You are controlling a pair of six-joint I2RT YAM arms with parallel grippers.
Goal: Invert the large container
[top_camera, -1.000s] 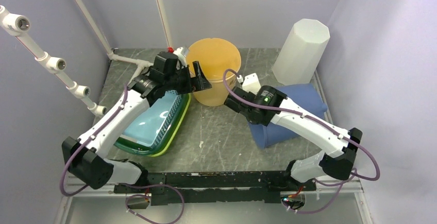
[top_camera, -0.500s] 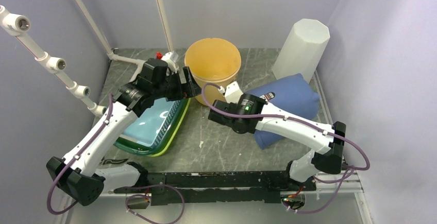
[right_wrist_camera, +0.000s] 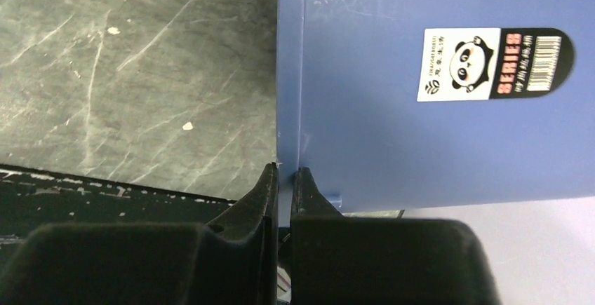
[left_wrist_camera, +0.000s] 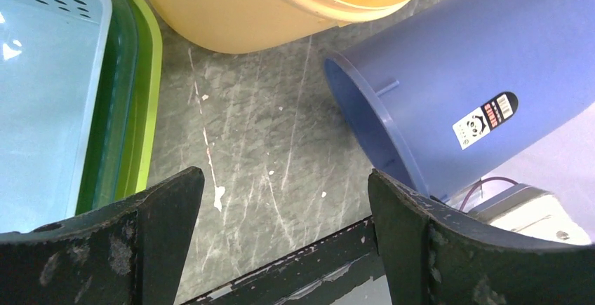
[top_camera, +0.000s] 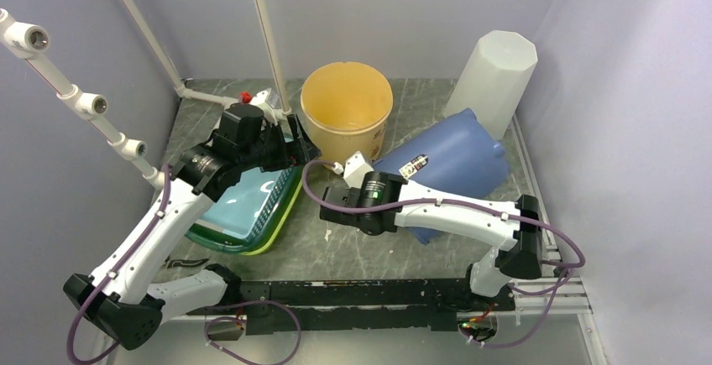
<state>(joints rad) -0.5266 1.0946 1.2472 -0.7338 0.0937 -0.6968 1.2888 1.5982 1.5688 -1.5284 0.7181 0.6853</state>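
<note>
A second ago the blue container [top_camera: 458, 159] lay low and flat on the right side of the counter [top_camera: 336, 243], partly under the right arm [top_camera: 453, 210]. Now it sits farther left, with its rounded side and white panda label [top_camera: 413, 165] turned up to the top camera. The right arm's wrist has swung left and toward the near edge, dragging the container's rim with it. The left arm [top_camera: 159, 222] has drawn back from the yellow bucket [top_camera: 346, 117], and its wrist now hangs over the far right corner of the stacked baskets [top_camera: 243, 210]. The bucket stands in the same spot, mouth up, and the white faceted container [top_camera: 491, 80] at the far right has not moved.

The blue container is on its side, right of centre, between the bucket and the right wall. Its long axis runs from near-left to far-right. The open mouth faces near-left, toward the right wrist; the closed end points far-right, toward the white container. Whether that far end rests on the counter cannot be told.

The right jaws are pinched tight on the container's rim, one finger inside the wall and one outside, as the right wrist view shows. The left jaws stand spread wide with nothing between them, above bare counter just near of the bucket and left of the container's mouth.
</note>
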